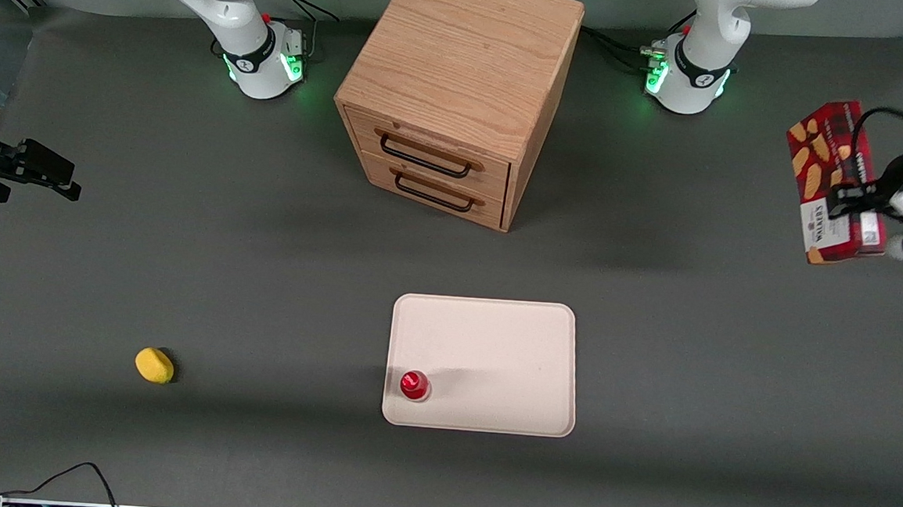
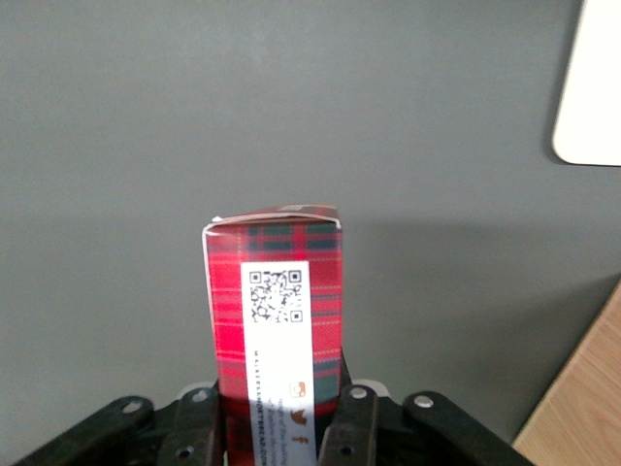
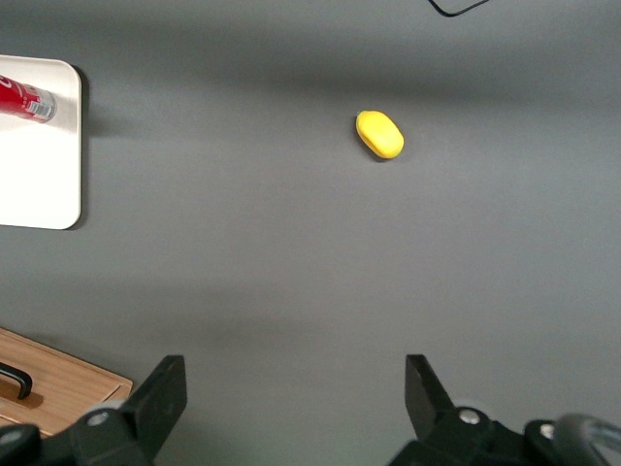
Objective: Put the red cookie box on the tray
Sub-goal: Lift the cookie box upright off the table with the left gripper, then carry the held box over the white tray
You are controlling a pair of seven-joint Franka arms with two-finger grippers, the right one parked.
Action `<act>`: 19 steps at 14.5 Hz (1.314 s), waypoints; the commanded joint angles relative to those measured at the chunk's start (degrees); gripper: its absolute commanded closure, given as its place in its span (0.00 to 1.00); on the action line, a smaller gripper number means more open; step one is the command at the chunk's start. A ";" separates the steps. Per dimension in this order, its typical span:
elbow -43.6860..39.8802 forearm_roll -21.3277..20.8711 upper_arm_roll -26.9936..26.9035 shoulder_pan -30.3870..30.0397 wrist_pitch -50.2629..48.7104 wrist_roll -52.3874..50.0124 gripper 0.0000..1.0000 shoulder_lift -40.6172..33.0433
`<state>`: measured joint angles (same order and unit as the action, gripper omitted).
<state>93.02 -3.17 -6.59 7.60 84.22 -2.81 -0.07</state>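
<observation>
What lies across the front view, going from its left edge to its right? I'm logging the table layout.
Yellow lemon-like object → red-capped bottle on the tray → wooden drawer cabinet → red cookie box, held in the left arm's pincer at the working arm's end.

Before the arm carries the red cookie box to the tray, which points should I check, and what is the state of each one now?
1. Grip: the gripper is shut on the red cookie box, one finger on each long side. Ok.
2. Box clear of the table: it seems lifted, at the working arm's end of the table. Ok, though the height cannot be judged.
3. Box over the tray: not ok, it is far off sideways.
4. Room on the tray: a red-capped bottle stands in one corner nearest the front camera; the rest is bare. Ok.
5. Path: the wooden drawer cabinet stands farther from the front camera than the tray. Probably ok.
</observation>
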 commanded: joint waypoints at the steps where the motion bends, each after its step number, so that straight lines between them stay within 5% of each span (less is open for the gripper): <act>1: -4.25 3.85 2.28 0.75 -1.70 -2.70 1.00 3.93; 8: -27.17 4.76 18.62 2.59 -2.49 -31.34 1.00 22.99; 14: -38.86 2.65 18.81 12.16 4.88 -44.97 1.00 35.74; 19: -39.59 -1.04 18.55 14.98 16.04 -51.48 1.00 42.86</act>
<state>57.06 -2.47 12.51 21.55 97.82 -50.93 38.91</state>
